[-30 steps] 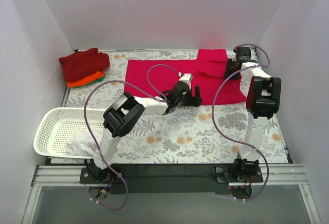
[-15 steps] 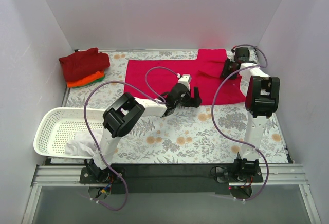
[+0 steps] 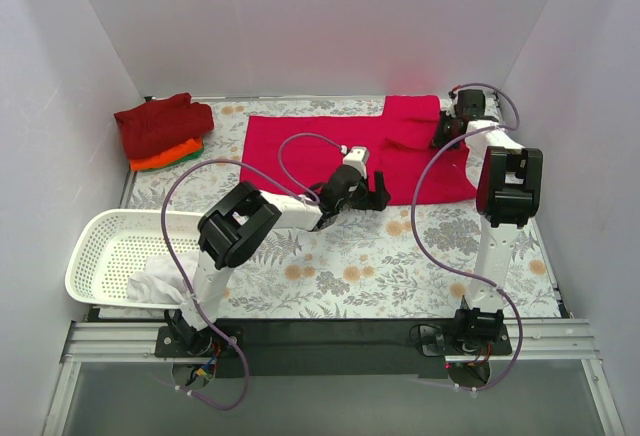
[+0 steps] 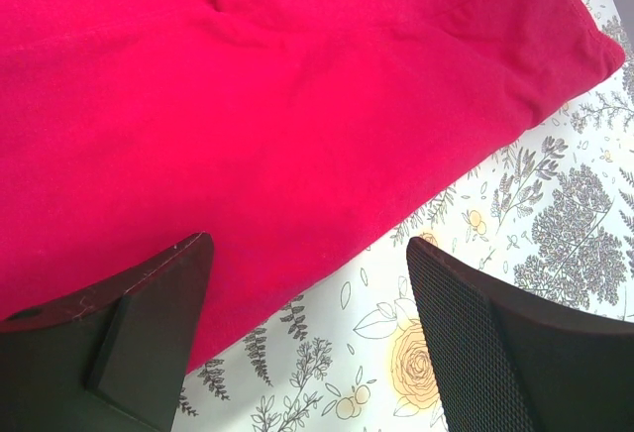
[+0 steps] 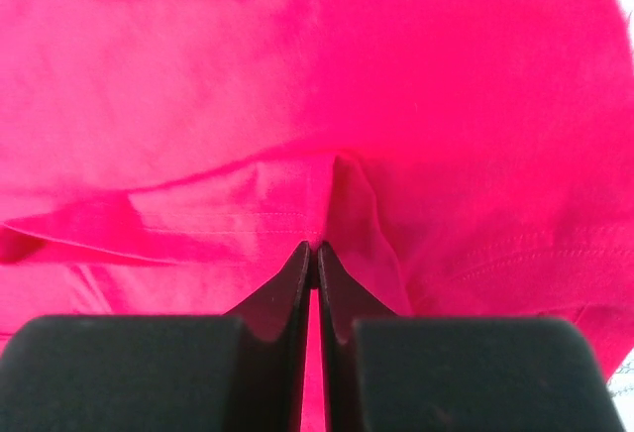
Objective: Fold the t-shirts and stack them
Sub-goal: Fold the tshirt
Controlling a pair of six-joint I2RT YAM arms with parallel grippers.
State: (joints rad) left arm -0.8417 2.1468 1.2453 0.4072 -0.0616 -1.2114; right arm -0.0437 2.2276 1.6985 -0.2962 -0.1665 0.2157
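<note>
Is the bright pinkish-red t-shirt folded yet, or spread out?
Mostly spread: the pinkish-red t-shirt lies wide across the table, with only a fold near its right end.

Soft matt pinkish-red cloth t-shirt [image 3: 265, 141]

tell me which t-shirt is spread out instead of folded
The bright pinkish-red t-shirt, spread across the far side; the dark red t-shirt and orange t-shirt lie folded.
</note>
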